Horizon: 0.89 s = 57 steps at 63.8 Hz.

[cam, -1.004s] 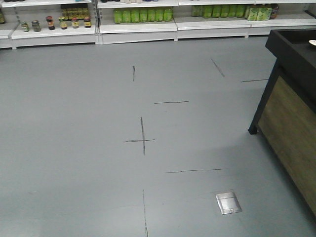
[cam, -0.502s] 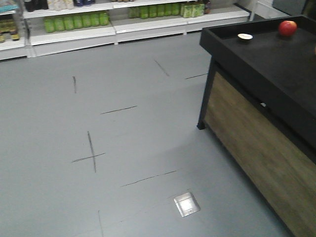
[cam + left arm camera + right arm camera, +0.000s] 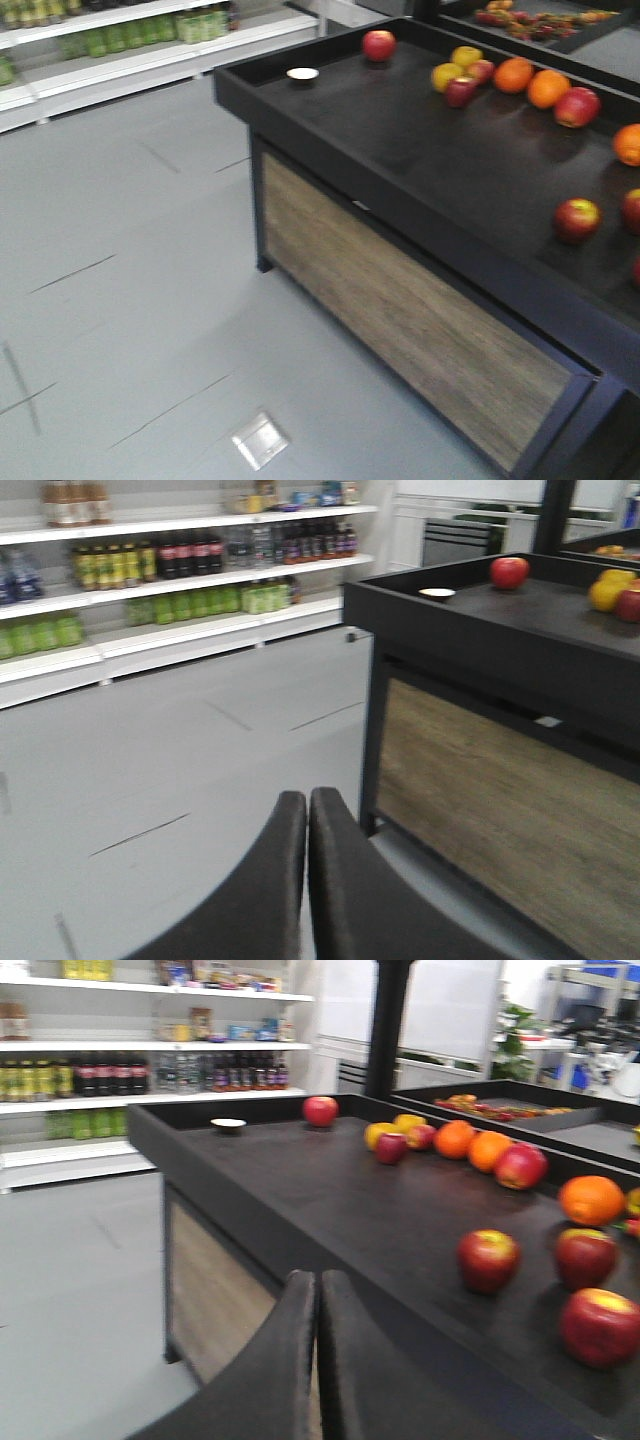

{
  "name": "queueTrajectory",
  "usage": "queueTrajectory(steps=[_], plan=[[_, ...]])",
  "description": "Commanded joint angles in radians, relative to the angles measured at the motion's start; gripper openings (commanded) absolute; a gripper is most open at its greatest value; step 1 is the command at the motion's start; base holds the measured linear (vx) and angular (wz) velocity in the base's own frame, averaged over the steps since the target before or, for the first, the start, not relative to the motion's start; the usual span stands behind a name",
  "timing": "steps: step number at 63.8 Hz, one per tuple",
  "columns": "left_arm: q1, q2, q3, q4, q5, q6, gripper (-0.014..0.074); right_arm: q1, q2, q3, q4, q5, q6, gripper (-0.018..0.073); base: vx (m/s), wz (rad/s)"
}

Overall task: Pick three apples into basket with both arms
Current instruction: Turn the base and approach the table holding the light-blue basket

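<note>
1. Dark red with yellowish streaks: three apples (image 3: 585,1257) clustered on the black counter (image 3: 300,1190), just beside an orange (image 3: 590,1200).
2. Probably firm, smooth, slightly slippery, moderately heavy, easily bruised; best gripped across the widest middle, clear of the stem.
3. Left gripper (image 3: 308,798) and right gripper (image 3: 317,1278): jaws pressed together, holding nothing, well apart from the fruit.
4. Basket nowhere in view.

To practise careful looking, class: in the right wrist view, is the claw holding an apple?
No, the right claw is shut on nothing; the nearest apple lies apart on the black table.
</note>
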Motion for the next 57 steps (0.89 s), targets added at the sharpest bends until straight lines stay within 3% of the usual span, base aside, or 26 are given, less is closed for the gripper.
queueTrajectory(steps=[1, 57], plan=[[-0.003, -0.014, 0.023, -0.006, -0.069, -0.003, -0.0006, -0.006, -0.010, 0.014, -0.008, -0.070, -0.008, -0.0001, 0.14, -0.57], [-0.003, -0.014, 0.023, -0.006, -0.069, -0.003, -0.0006, -0.006, -0.010, 0.014, -0.008, -0.070, -0.008, -0.0001, 0.11, -0.58]])
